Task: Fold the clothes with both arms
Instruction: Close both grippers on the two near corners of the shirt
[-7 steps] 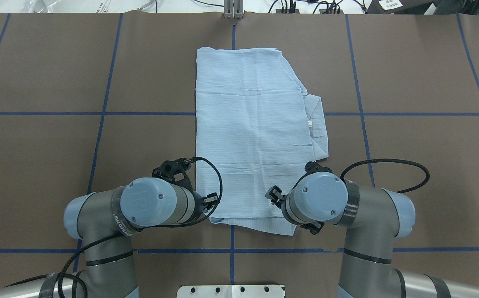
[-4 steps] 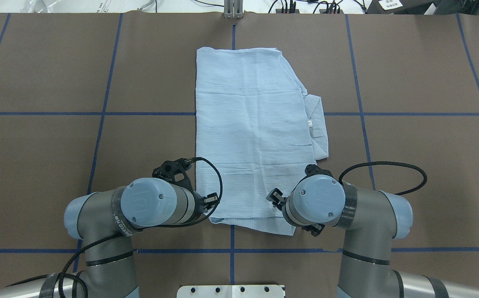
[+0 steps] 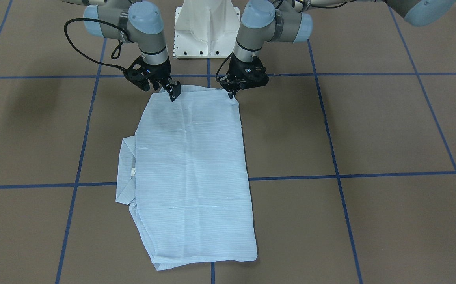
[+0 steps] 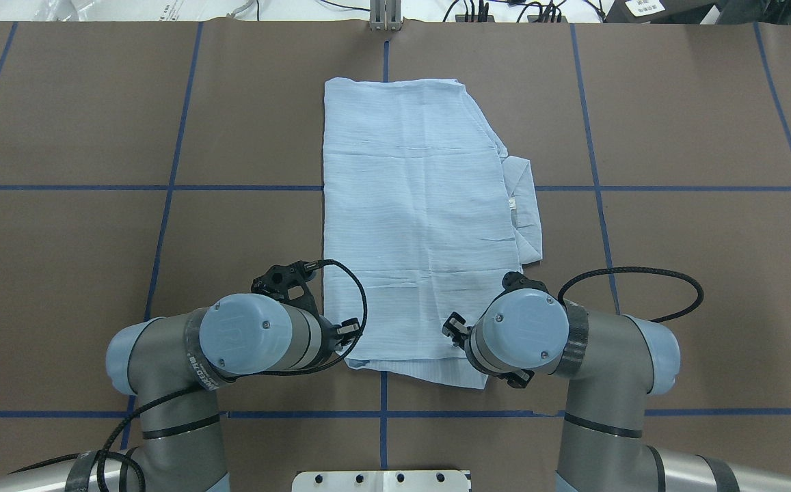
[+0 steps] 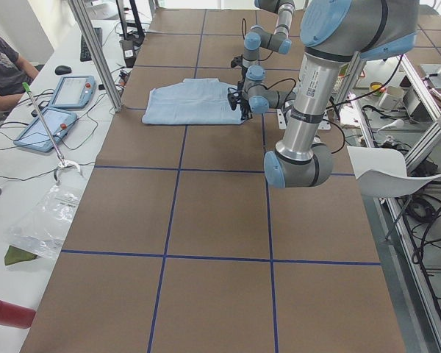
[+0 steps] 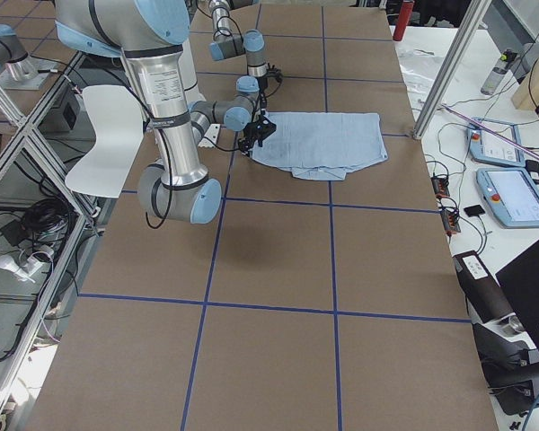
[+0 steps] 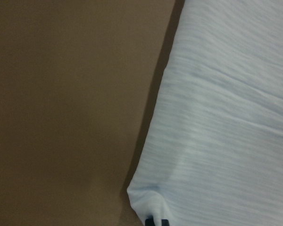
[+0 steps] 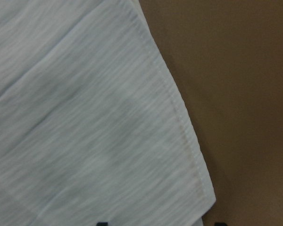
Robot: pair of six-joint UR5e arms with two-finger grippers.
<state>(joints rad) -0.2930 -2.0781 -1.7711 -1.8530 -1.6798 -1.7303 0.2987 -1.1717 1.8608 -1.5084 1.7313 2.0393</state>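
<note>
Here, a thin pale-blue shirt point(image 4: 416, 225) is lying flat on a matte brown table point(image 4: 94, 137) crossed by narrow blue tape lines point(image 4: 169, 188). The shirt is folded into a long, roughly rectangular panel running away from the robot along the table's middle. Its fabric is showing fine stripes and a few shallow creases across its width. On the robot's right side the collar point(image 4: 525, 205) is poking out from under the panel as a stiffer flap, with a small white neck label point(image 4: 513, 203) on it. The near edge is sitting slightly slanted, with a lower layer peeking out beneath it.

Both arms are reaching down to that near edge. The left arm point(image 4: 245, 335), a grey metal tube with a rounded light-blue cap, is holding the black left gripper point(image 3: 232, 92) at the near left corner. Its fingers are sitting close together on the cloth, which is puckering there in the left wrist view. The right arm point(image 4: 525, 331) is holding the right gripper point(image 3: 172, 94) over the near right corner, fingers spread wide, with one tip on each side of the stitched hem in the right wrist view. A looping black cable point(image 4: 641, 280) is trailing from the right arm.
</note>
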